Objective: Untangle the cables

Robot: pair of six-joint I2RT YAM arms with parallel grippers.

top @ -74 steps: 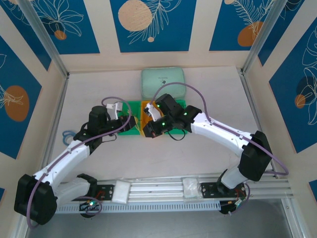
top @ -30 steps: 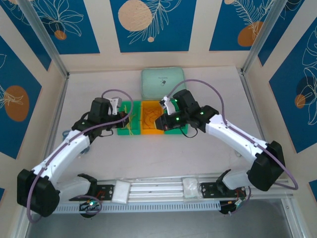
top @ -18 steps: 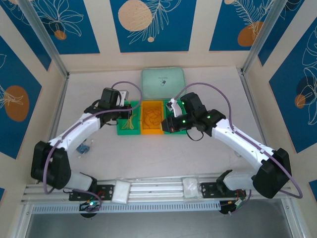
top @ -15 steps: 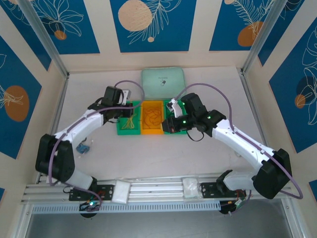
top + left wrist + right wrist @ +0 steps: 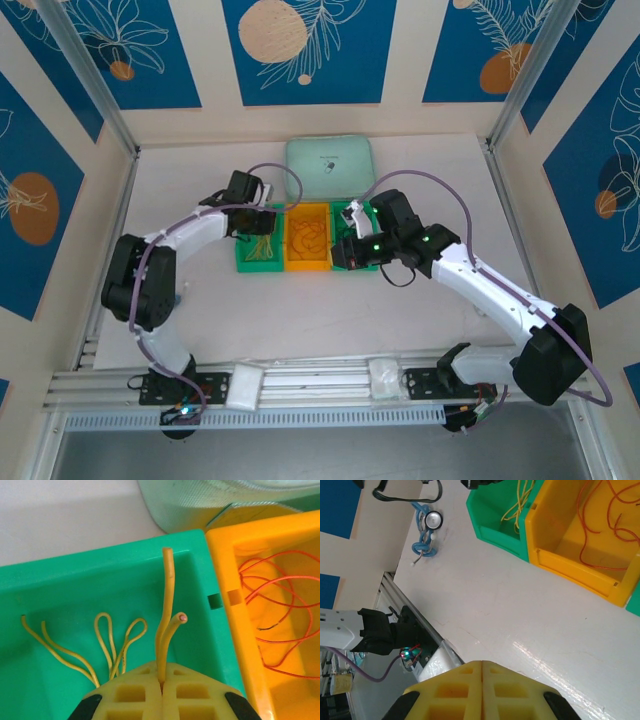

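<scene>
Left hand: we see the left hand [image 5: 161, 686] clenched, its two yellow fingers pressed together with one yellow cable [image 5: 166, 595] pinched in the seam.
Held cable: it is doubled over at the grip. One end rises almost straight towards the back wall of the bin, and the other end is shorter and bends to the right, showing its cut tip.
Hand position: the left hand hangs over the green bin [image 5: 100, 575], close to the wall it shares with the orange bin [image 5: 260, 525].
Loose yellow cables: the yellow cables [image 5: 107, 640] lie on the floor of the green bin, left of the held one. We count two narrow loops and two long strands running off to the left; their near ends are hidden under the fingers.
Orange-red cables: the orange-red cables [image 5: 280, 605] lie coiled and crossing in the orange bin. We cannot tell how many there are.
Right hand: the right hand [image 5: 483, 666] is clenched with nothing between the fingers. It hovers above the bare surface [image 5: 520, 610], in front of the bins.
Bin row: seen from above, the green bin and orange bin touch, and a second green bin [image 5: 345, 212] sits to the right, partly under the right arm.
Other items: a blue cord [image 5: 424, 542] with a round metal piece lies on the surface left of the bins. A pale green case [image 5: 330, 165] sits behind them.
</scene>
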